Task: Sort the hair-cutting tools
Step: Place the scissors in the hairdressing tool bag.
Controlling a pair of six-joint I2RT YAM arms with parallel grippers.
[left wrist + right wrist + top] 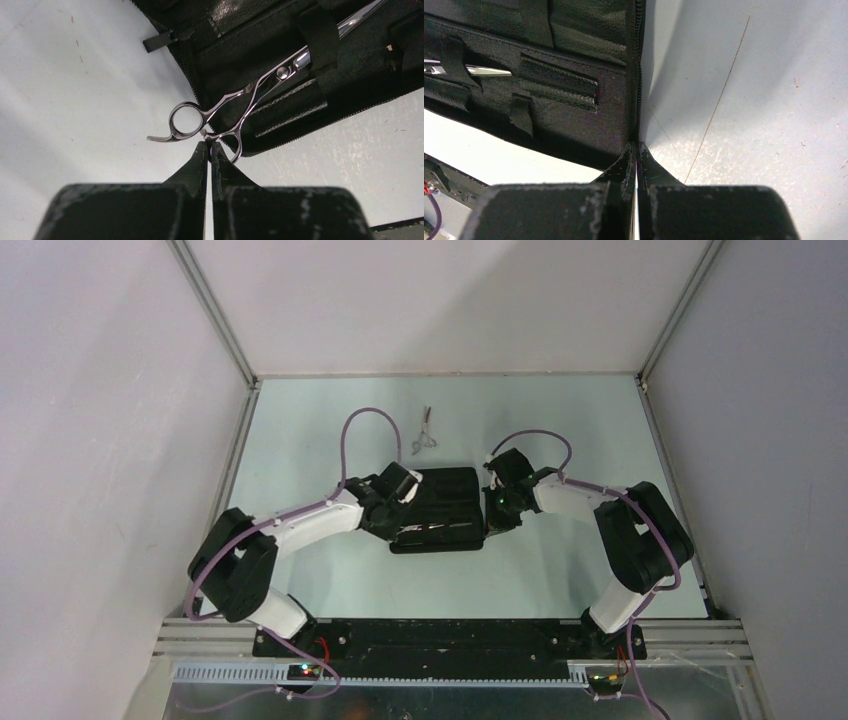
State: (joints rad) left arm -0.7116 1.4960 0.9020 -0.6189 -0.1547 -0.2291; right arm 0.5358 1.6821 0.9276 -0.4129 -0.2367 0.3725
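Observation:
A black fabric case (445,502) lies open mid-table. One pair of silver scissors (282,73) is tucked under an elastic loop in it, ring handles sticking out past the zipper edge. My left gripper (209,143) is shut close by the rings of these scissors. My right gripper (636,146) is shut on the case's zipper edge (639,100); the blade tip (486,71) shows there too. A second pair of scissors (425,432) lies on the table beyond the case. Ribbed black strips (559,85) sit in the case; I cannot tell whether they are combs.
The grey table (560,420) is walled on the left, back and right. A purple cable (352,430) arcs over the left arm and another (540,435) over the right. The black base rail (440,640) runs along the near edge.

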